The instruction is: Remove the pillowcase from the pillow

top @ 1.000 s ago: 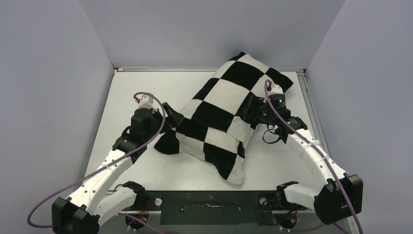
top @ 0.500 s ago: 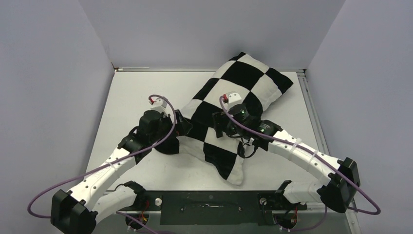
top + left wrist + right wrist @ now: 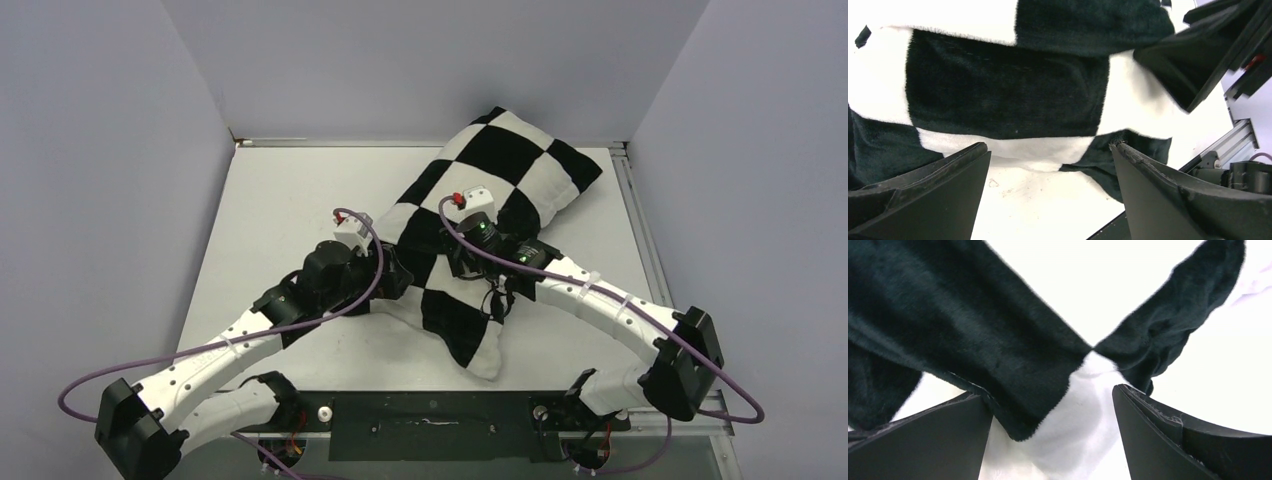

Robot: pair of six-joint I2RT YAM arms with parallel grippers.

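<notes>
The black-and-white checkered pillowcase (image 3: 470,215) lies diagonally on the table, from the back right corner to the front middle. The pillow is hidden inside it; I see no plain white cushion for sure. My left gripper (image 3: 398,276) is open at the case's left edge; in the left wrist view (image 3: 1048,150) the case (image 3: 1008,95) hangs just beyond the open jaws, over bare table. My right gripper (image 3: 462,266) is open, pressed down on the middle of the case; in its wrist view (image 3: 1050,395) black and white plush (image 3: 998,340) lies between the jaws.
The white table (image 3: 280,200) has grey walls on three sides and a metal rail (image 3: 630,200) along its right edge. A finger of the right gripper (image 3: 1193,60) shows close by in the left wrist view. The case's loose end (image 3: 480,355) reaches near the front edge.
My right arm swung left from the case's right side onto its middle. My left arm moved right and nearer along the case's left edge. The case barely shifted.
</notes>
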